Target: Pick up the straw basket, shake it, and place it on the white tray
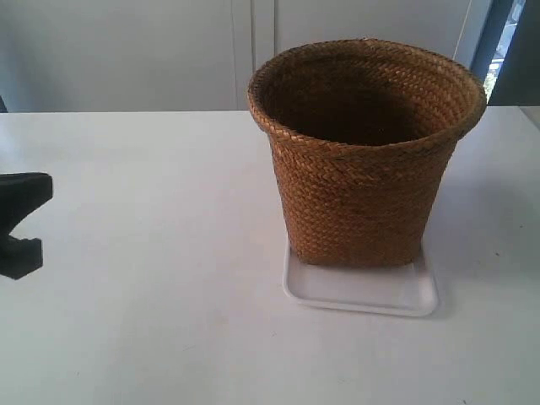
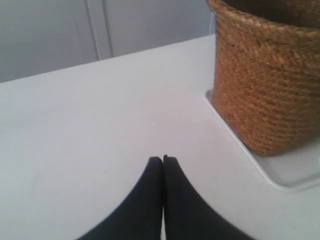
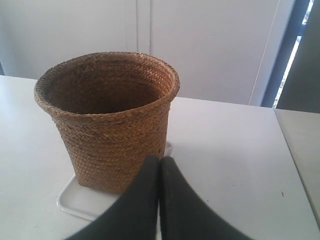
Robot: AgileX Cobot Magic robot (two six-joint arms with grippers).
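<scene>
We see the straw basket (image 1: 364,181), brown braided weave with a flared rim, its floor lost in a dark interior, upright on the white tray (image 1: 363,297), which it largely hides, on the bench (image 1: 143,278). Left pincer (image 2: 163,160) and right pincer (image 3: 160,161) are both closed, gripping nothing, their arms cut off

The straw basket (image 1: 364,169) stands upright on the white tray (image 1: 363,295), which lies flat on the white desk (image 1: 143,278). Well apart from both, the black arm (image 1: 21,224) at the exterior view's left edge pokes in.
</scene>
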